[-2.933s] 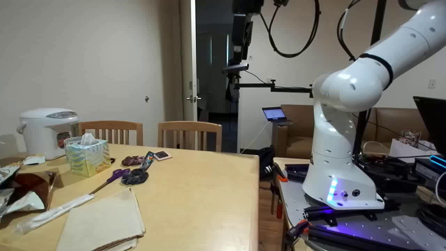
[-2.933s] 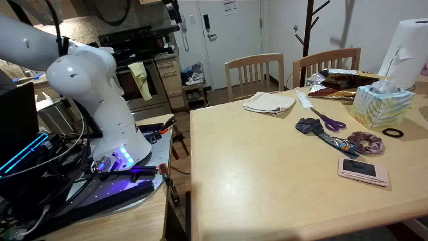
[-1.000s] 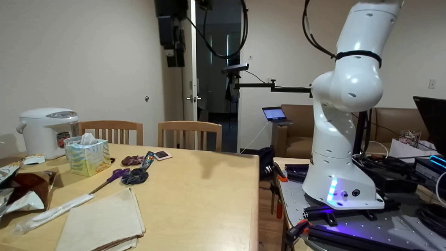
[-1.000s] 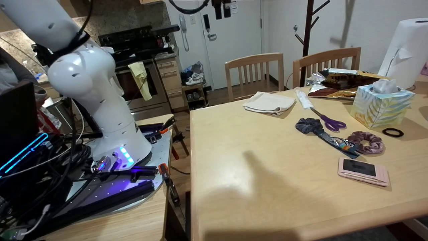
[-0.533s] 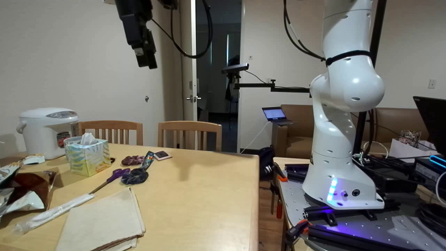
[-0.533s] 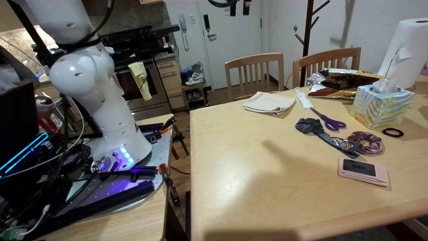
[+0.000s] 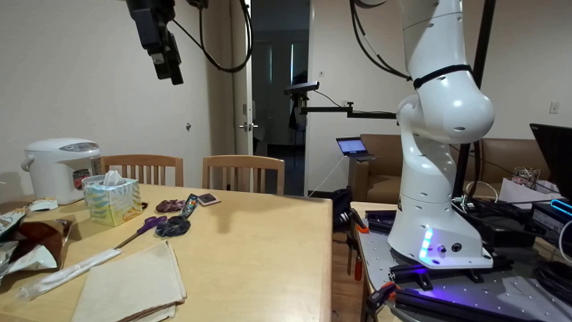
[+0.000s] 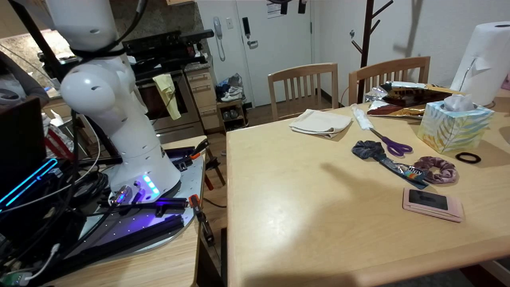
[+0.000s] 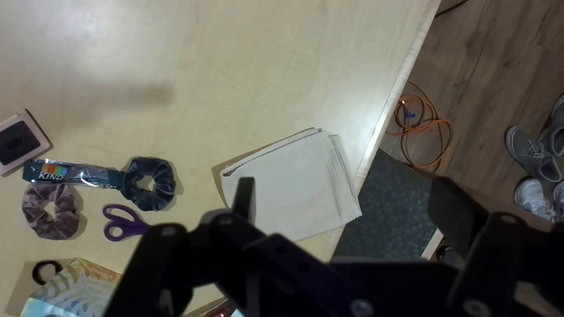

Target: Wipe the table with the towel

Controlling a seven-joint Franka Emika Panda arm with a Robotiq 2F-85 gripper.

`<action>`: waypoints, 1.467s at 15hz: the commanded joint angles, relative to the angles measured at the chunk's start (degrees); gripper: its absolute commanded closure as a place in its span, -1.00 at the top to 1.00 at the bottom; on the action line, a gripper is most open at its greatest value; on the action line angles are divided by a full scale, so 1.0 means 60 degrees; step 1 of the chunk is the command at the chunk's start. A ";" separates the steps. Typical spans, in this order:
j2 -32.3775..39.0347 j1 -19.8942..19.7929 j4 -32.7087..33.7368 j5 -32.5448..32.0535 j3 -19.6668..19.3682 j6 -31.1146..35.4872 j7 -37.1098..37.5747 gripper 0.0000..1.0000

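Note:
A cream folded towel lies flat on the light wooden table (image 7: pixel 259 250). The towel shows in both exterior views (image 7: pixel 129 286) (image 8: pixel 320 122), near a table edge, and in the wrist view (image 9: pixel 291 185). My black gripper (image 7: pixel 170 77) hangs high above the table in an exterior view. Its two fingertips also show apart at the top of an exterior view (image 8: pixel 293 7). In the wrist view the gripper (image 9: pixel 346 198) is open, with nothing between its fingers. There the left finger overlaps the towel and the right finger is beyond the table edge.
Purple scissors (image 8: pixel 394 146), a dark scrunchie (image 8: pixel 367 150), a snack bar (image 8: pixel 406 171), a mauve scrunchie (image 8: pixel 436 169), a pink wallet (image 8: pixel 433 204) and a tissue box (image 8: pixel 454 123) lie beyond the towel. A wrapped white utensil (image 7: pixel 71 270) lies beside it. Chairs (image 8: pixel 305 85) stand at the table.
The arm has swung more upright and the gripper has moved out over the table, leftward in one exterior view and rightward in the other. Its shadow moved along the table. The towel has not moved.

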 commanded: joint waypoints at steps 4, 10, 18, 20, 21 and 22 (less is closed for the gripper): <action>-0.0668 0.0175 -0.1142 -0.0242 -0.0139 0.3485 -0.0443 1.00; -0.0037 0.0182 -0.1968 -0.0362 -0.0229 0.5311 -0.0486 1.00; 0.1853 0.0234 -0.1875 -0.0920 -0.0451 0.7147 -0.0959 1.00; 0.1975 0.0209 -0.1946 -0.0898 -0.0509 0.7010 -0.0904 1.00; 0.1905 0.0222 -0.2010 -0.0693 -0.0463 0.6985 -0.0755 1.00; 0.2000 0.0217 -0.2010 -0.0708 -0.0495 0.6985 -0.0754 1.00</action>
